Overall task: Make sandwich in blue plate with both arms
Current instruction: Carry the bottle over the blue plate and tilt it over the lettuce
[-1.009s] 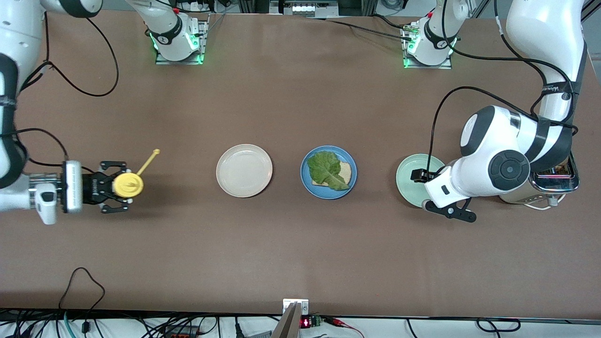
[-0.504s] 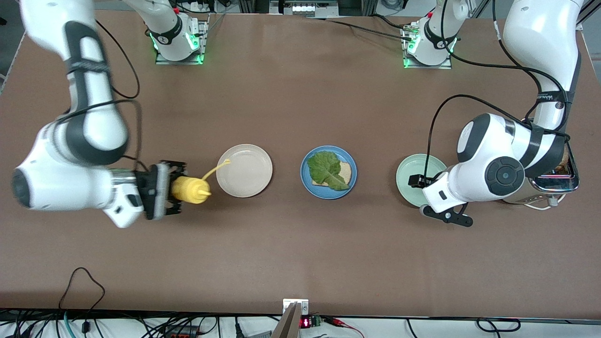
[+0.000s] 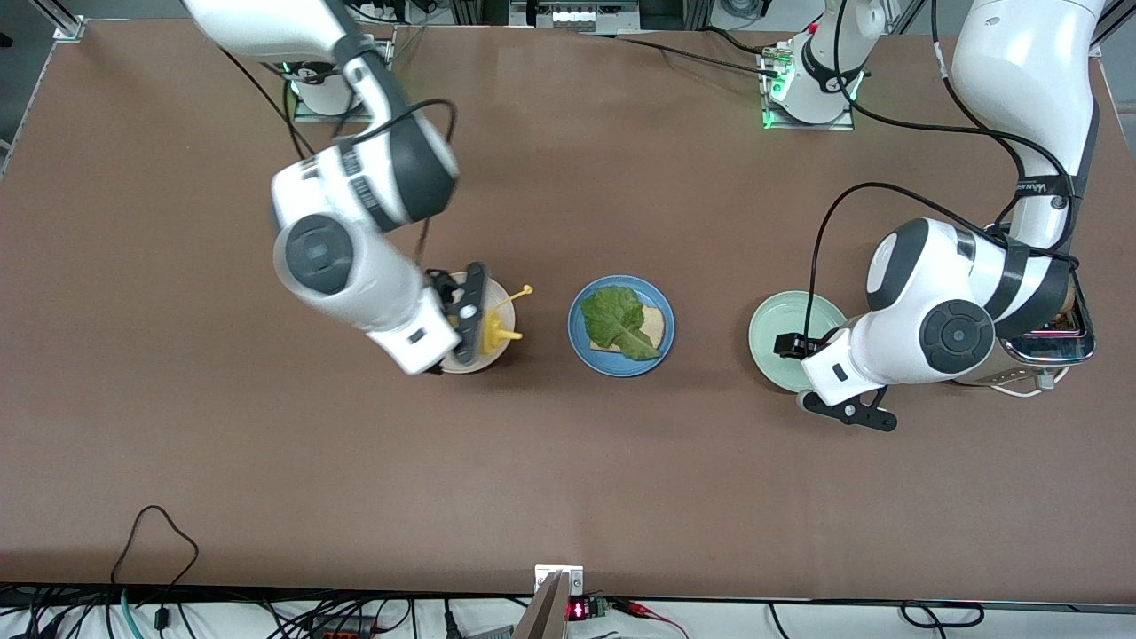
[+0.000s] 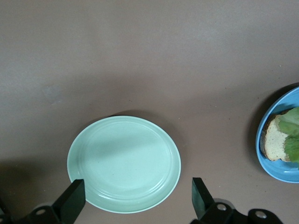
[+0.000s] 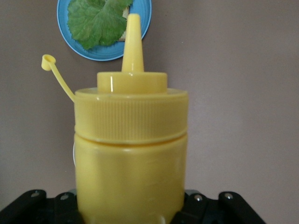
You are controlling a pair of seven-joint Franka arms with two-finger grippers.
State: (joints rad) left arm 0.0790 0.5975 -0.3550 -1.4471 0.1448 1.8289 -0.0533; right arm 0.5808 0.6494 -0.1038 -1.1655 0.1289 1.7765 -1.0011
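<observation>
One bread slice under lettuce.

Left pincer open over mint plate; blue plate holds bread, lettuce

Three plates in a row across mid-frame on the counter: beige plate left of centre, blue plate centre with bread slice under lettuce leaf, mint plate right. Right hand with squeeze bottle over beige plate; left hand over mint plate.
</observation>
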